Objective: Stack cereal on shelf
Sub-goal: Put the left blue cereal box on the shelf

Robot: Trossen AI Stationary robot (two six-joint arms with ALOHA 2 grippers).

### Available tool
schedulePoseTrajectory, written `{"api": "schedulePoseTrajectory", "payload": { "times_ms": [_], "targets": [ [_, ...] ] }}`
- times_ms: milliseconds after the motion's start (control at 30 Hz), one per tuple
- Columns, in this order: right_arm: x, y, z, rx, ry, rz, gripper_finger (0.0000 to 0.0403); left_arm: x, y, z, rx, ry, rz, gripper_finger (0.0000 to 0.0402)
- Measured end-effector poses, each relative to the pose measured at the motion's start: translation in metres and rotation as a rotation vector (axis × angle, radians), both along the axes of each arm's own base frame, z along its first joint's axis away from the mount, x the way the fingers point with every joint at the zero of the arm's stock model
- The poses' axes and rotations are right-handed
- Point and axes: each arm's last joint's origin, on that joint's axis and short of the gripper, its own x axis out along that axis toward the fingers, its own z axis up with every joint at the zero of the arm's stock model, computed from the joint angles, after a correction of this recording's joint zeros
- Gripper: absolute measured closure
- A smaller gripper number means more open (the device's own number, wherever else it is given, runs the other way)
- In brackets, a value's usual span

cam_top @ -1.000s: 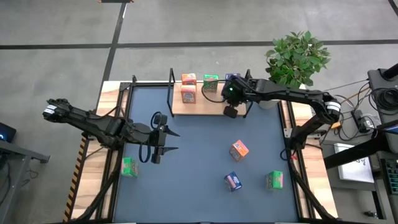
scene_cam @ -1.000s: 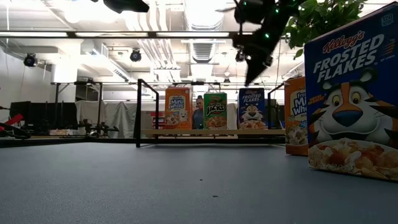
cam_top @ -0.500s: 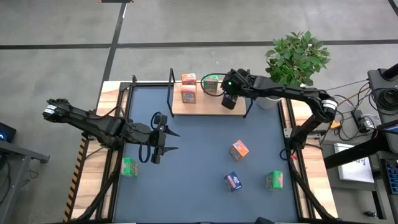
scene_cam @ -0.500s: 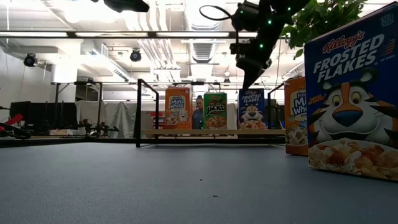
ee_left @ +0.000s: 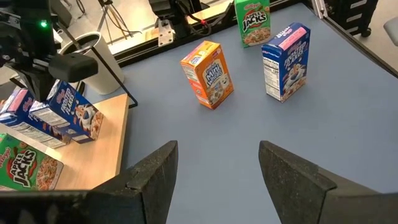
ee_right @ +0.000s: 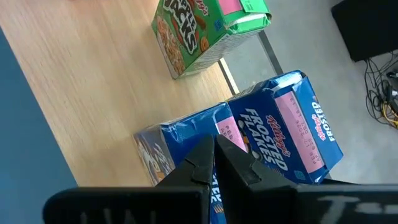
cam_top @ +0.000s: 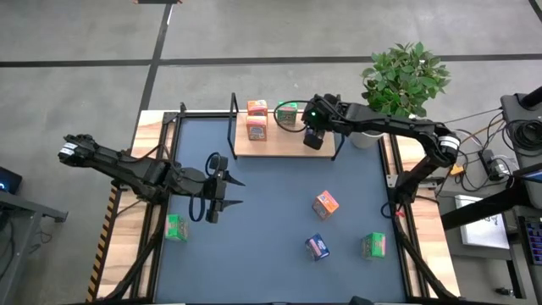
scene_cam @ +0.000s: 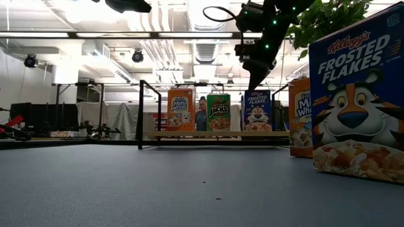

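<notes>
From above, the small light-wood shelf with a black metal frame (cam_top: 284, 142) lies at the upper centre of the dark blue-grey table (cam_top: 271, 254). On its board stand two orange miniature cereal boxes (cam_top: 257, 119) and a green miniature cereal box (cam_top: 287, 112). The right gripper (cam_top: 313, 140) hangs over the right end of the shelf, fingers pressed together with nothing between them. The left gripper (cam_top: 216, 196) hovers at middle left over bare table, fingers spread and empty. Loose on the table are an orange box (cam_top: 325, 204), a blue box with a pink-white label (cam_top: 318, 246) and a green box (cam_top: 373, 245) at lower right; another green box (cam_top: 175, 227) lies on the table's edge at lower left. A potted green plant (cam_top: 405, 78) stands at upper right.

In the low view, the shelf at centre carries an orange, a green and a blue Frosted Flakes box (scene_cam: 255, 113) in a row, with the right gripper above the blue one. A large-looking blue box (scene_cam: 356, 94) fills the right edge.

In the left wrist view, the left gripper's two dark fingers (ee_left: 152, 180) stand apart at the bottom; beyond lie the loose orange, blue and green boxes.

In the right wrist view, the clenched fingertips sit directly over two blue boxes (ee_right: 273, 140) on the wooden board, with a green box near the top.
</notes>
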Motion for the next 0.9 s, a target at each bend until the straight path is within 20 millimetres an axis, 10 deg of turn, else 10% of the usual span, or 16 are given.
{"api": "schedulePoseTrajectory", "payload": {
  "times_ms": [500,900],
  "targets": [
    [-0.002,0.006,0.029,0.009,-0.048,-0.003,0.0394,0.000,0.000,0.000,-0.023,-0.001,0.012,0.0193],
    [-0.001,0.002,0.011,0.061,-0.024,-0.002,0.0394,0.000,0.000,-0.001,-0.018,0.010,0.012,0.0193]
  ]
}}
